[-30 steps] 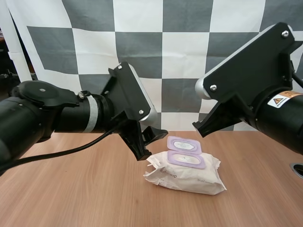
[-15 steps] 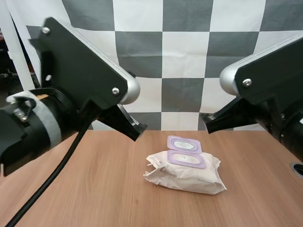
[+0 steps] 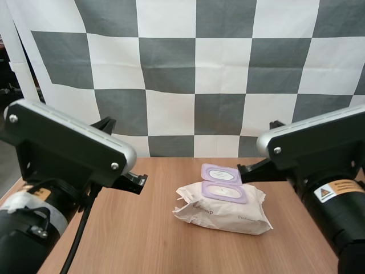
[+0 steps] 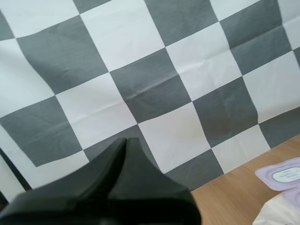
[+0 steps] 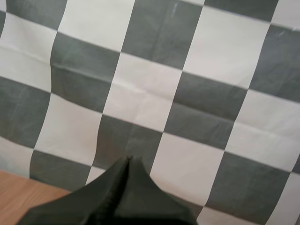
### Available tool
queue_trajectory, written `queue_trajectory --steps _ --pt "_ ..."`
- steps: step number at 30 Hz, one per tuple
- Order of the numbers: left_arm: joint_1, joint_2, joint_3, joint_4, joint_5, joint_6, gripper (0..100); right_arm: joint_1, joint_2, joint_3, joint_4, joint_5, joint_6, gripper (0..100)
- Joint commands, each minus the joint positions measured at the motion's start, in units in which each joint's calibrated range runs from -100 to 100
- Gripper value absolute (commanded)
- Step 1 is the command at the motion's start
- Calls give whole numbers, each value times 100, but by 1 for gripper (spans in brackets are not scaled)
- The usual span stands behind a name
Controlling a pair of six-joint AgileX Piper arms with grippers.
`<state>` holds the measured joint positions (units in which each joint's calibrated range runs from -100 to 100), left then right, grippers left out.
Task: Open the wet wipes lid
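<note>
Both arms pulled back since earlier, left tool (image 4: pixel 125 140) just closed, right tool (image 5: pixel 127 159) already shut, both empty; unheld open lid (image 3: pixel 221 174) on pack (image 3: pixel 225 210) could spring shut.

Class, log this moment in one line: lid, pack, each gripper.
lid: flipped open | wet wipes pack: on table | left gripper: shut, empty | right gripper: shut, empty

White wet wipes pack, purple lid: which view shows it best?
The high view: the whole white wet wipes pack lies on the wooden table, purple lid flipped open. The left wrist view catches just its lid edge and one corner.
</note>
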<state>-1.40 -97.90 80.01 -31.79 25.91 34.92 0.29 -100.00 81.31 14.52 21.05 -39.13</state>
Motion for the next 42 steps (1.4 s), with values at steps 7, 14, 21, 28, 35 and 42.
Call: queue_trajectory --steps 7,14,21,28,35,42 --pt "7 -210 1707 -630 -2103 -71 0 -1 0 1168 105 -298 7 0" --pt "49 -210 1999 -836 -1753 -243 0 -29 0 1869 239 -302 118 0" --pt "187 -210 1999 246 -505 -2026 0 -51 0 1869 63 105 484 0" --pt "235 -210 1999 1987 370 -3495 0 -67 0 1869 -245 581 909 0" --pt "235 -210 1999 2034 502 -3937 0 -125 0 1869 -280 1074 1117 0" --pt "220 -210 1999 2044 534 -4006 0 -115 0 1869 -290 1133 1117 0"
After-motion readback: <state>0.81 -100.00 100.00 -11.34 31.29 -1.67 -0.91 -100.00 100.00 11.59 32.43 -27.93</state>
